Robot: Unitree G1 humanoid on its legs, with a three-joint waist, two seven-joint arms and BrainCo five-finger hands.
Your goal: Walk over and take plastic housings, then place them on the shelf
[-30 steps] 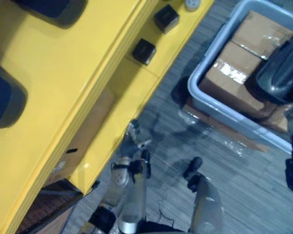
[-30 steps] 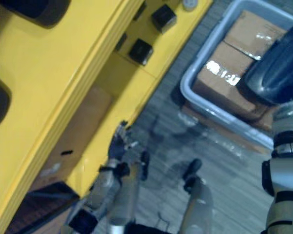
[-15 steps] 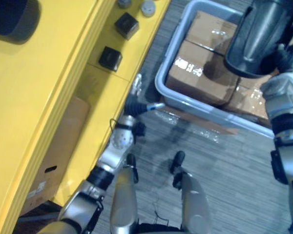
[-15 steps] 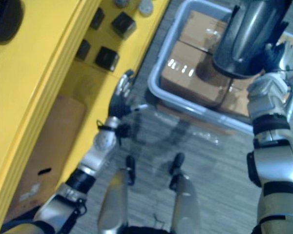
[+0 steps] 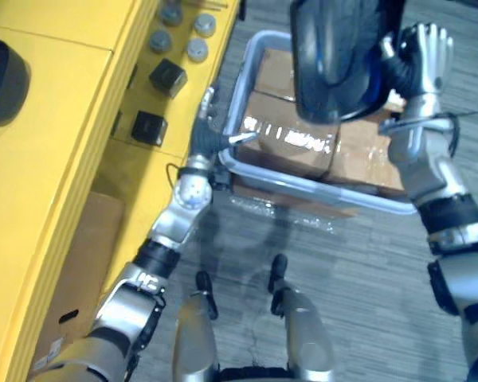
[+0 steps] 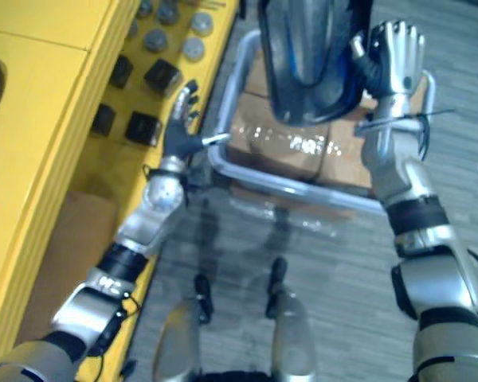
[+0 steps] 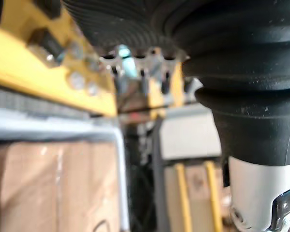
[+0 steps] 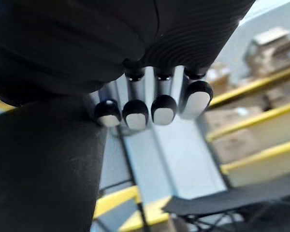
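Note:
A large dark plastic housing [image 5: 334, 56] hangs high over the bin, close to my head. My right hand [image 6: 394, 52] is beside it: the fingers [image 8: 145, 108] stand straight along the housing [image 8: 38, 164] and the thumb hooks its edge. My left hand [image 5: 203, 135] is open with straight fingers and the thumb out, between the yellow shelf's edge and the bin's near corner, touching nothing. Another dark housing [image 5: 0, 79] lies on the yellow shelf top [image 5: 64, 159] at far left.
A grey-blue bin [image 5: 303, 187] on the floor ahead holds taped cardboard boxes [image 5: 295, 147]. On a lower yellow shelf level sit small black cubes [image 5: 167, 77] and grey discs [image 5: 195, 36]. A cardboard box [image 5: 72, 270] stands under the shelf. Grey carpet floor lies to the right.
The camera has swung toward the bin. My right hand has lifted the housing higher and toward the middle. My left arm has swung up and forward to the bin's corner.

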